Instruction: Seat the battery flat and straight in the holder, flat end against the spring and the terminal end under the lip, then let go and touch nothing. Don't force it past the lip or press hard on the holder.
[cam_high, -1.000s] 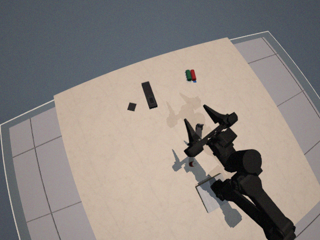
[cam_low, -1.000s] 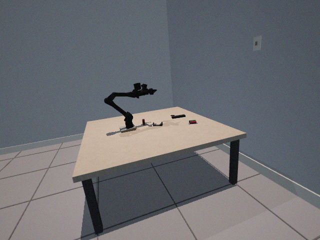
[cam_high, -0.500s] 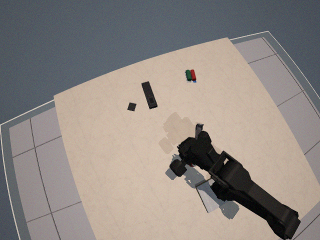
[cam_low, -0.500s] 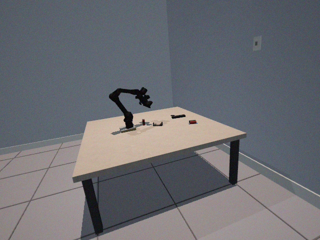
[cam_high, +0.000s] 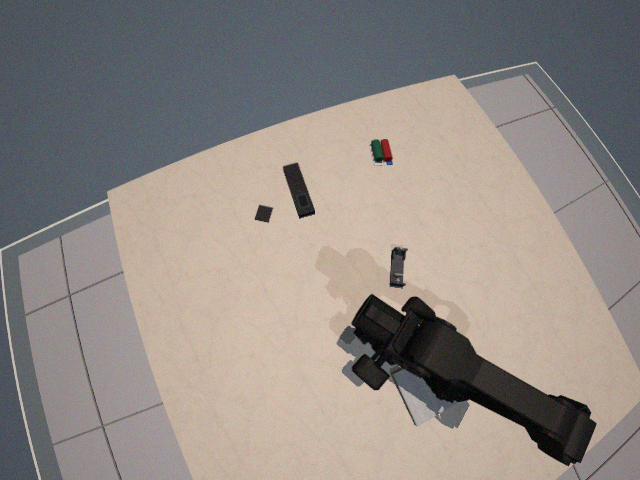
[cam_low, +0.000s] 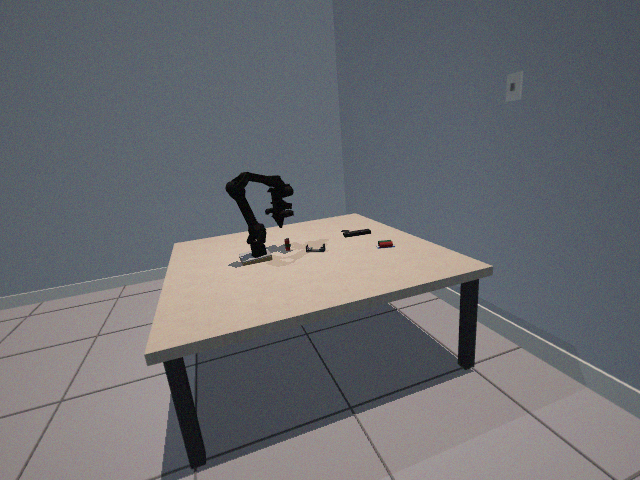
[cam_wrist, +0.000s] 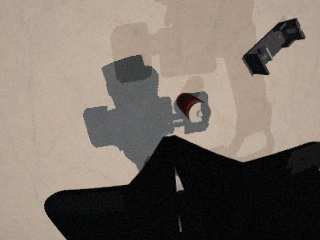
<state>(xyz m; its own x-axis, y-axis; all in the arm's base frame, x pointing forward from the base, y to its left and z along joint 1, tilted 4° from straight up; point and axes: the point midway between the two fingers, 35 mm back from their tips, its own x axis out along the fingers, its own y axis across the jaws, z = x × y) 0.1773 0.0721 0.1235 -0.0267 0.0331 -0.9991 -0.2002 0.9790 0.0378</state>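
Note:
The battery (cam_low: 287, 244) (cam_wrist: 188, 103), dark red and black with a pale end face, stands upright on the table. It is hidden under the arm in the top view. The holder (cam_high: 397, 266) (cam_low: 315, 250) (cam_wrist: 271, 46) is a small dark open tray with raised ends, lying empty on the table, apart from the battery. My gripper (cam_low: 280, 226) (cam_wrist: 170, 142) is shut with nothing between its fingers. It points down, high above the table near the battery and touches neither thing. Its fingertips are hidden in the top view.
A black remote (cam_high: 294, 180) (cam_low: 360, 233) and a small dark square cover (cam_high: 263, 213) lie farther back. A green cylinder (cam_high: 376, 149) and a red cylinder (cam_high: 386, 149) (cam_low: 386, 244) lie side by side at the far side. The arm's base plate (cam_high: 412, 403) (cam_low: 248, 260) is near the battery.

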